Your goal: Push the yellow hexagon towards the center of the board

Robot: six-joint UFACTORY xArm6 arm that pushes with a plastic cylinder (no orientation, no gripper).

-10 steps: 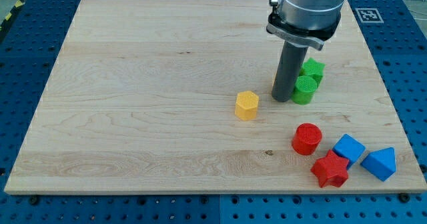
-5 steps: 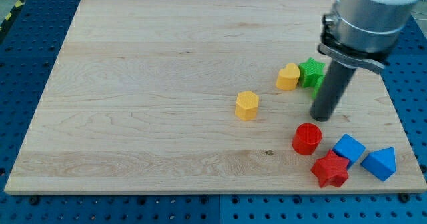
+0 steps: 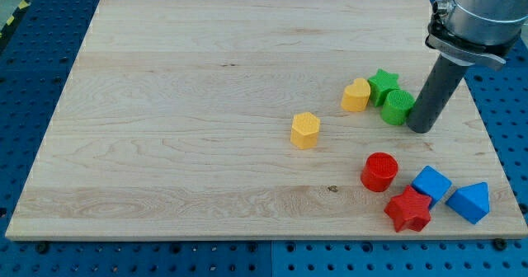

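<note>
Near right of desk (image 3: 165, 104): red star (image 3: 408, 210), blue cube (image 3: 431, 183), blue wedge (image 3: 469, 201), red cylinder (image 3: 379, 171). Yellow hexagon (image 3: 305, 130) sits approx. mid-desk, apart from others. Farther right: yellow heart (image 3: 356, 95), green star (image 3: 382, 85), green cylinder (image 3: 398, 106); my tip (image 3: 420, 129) just right of the cylinder. No fingers on the rod.

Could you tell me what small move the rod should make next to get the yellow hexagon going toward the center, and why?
Probably bring my tip back toward the view's left, stopping just right of the yellow hexagon. It now sits beside the green cylinder, far from the hexagon, which lies slightly right of the board's center.
</note>
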